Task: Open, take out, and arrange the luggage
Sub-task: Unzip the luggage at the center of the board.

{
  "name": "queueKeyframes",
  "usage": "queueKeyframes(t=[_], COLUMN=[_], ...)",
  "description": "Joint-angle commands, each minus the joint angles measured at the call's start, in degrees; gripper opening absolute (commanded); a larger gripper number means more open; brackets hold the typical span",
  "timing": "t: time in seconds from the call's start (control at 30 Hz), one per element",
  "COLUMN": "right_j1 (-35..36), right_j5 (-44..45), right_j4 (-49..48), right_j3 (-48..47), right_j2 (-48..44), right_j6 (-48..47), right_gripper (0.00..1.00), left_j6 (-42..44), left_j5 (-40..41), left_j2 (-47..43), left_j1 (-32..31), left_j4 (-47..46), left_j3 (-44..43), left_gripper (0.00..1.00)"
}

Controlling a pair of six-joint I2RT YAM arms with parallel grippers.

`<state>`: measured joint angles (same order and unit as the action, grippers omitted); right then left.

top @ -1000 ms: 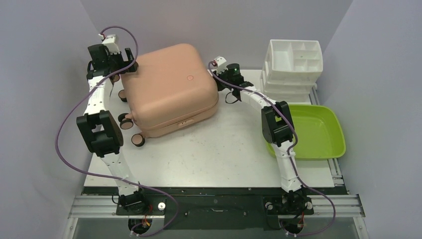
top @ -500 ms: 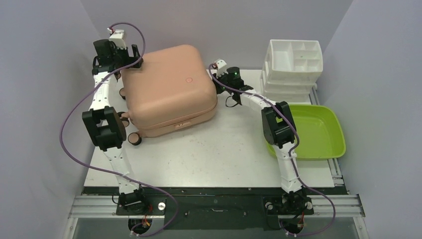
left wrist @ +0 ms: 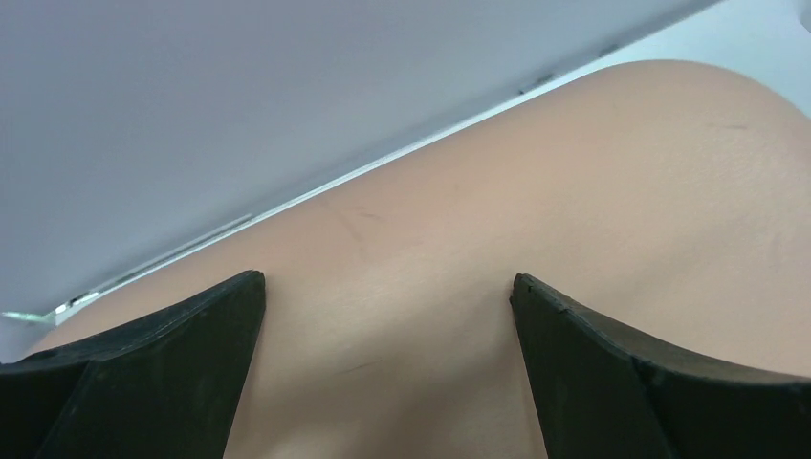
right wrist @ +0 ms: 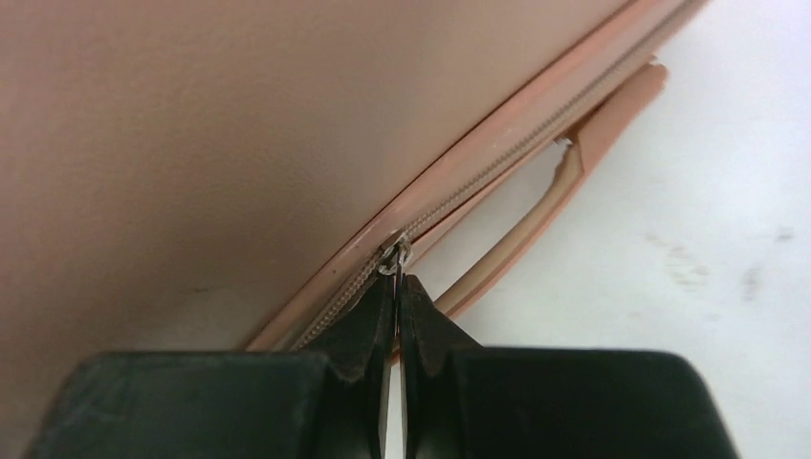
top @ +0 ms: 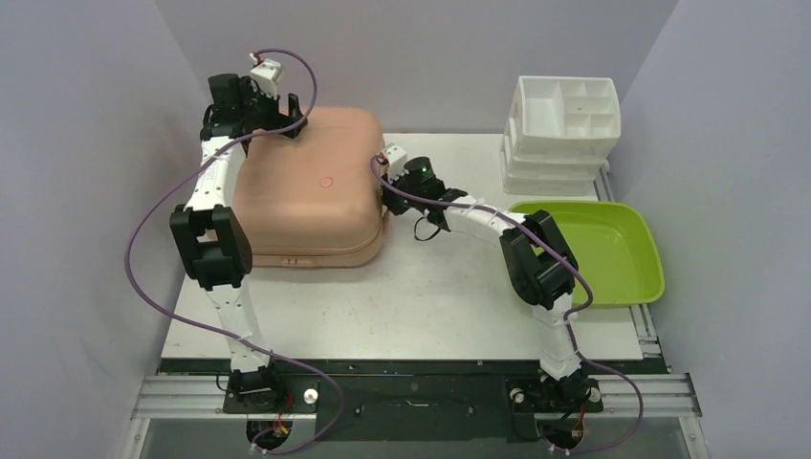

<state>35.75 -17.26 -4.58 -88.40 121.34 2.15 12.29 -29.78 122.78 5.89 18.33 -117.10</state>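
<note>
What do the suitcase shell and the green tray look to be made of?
The luggage: likely hard moulded plastic, matte salmon-pink; smooth rounded shell, faint scuffs. Its zipper teeth look metallic, unsure. The lime-green tray: apparently glossy moulded plastic, judging by sheen.

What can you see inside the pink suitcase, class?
Nothing yet: the suitcase lies shut, its shell covering whatever it holds. The right gripper is closed on the zip pull at its side seam; the left gripper is open at its far corner.

White arm links (top: 218,172), black joint blocks (top: 210,247), purple cables (top: 134,258), black tool fingers (left wrist: 612,382).
</note>
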Motion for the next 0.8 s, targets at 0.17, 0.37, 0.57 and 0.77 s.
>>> queueKeyframes(t=[0.17, 0.37, 0.57, 0.77], right_j1=[4.5, -4.3, -6.9, -7.4], right_j5=[-1.1, 8.3, 8.1, 10.0], right_j4=[0.9, 4.2, 7.8, 7.9], right_j3=[0.9, -8.8, -21.7, -37.2], right_j2=[-4.6, 0.6, 8.4, 20.1], right_j6=[6.9, 10.1, 10.7, 13.0], right_gripper=[0.00, 0.00, 0.00, 0.00], left_j6=[7.1, 9.5, 11.9, 13.8], left_j5=[-6.5, -6.7, -7.3, -9.1], left_j2=[2.6, 2.7, 2.4, 0.6], left_j1=[-7.1, -8.7, -9.7, -10.7], left_j4=[22.3, 24.1, 26.5, 28.2], left_j3=[7.7, 8.4, 9.5, 12.1], left_gripper=[0.98, 0.99, 1.00, 1.00])
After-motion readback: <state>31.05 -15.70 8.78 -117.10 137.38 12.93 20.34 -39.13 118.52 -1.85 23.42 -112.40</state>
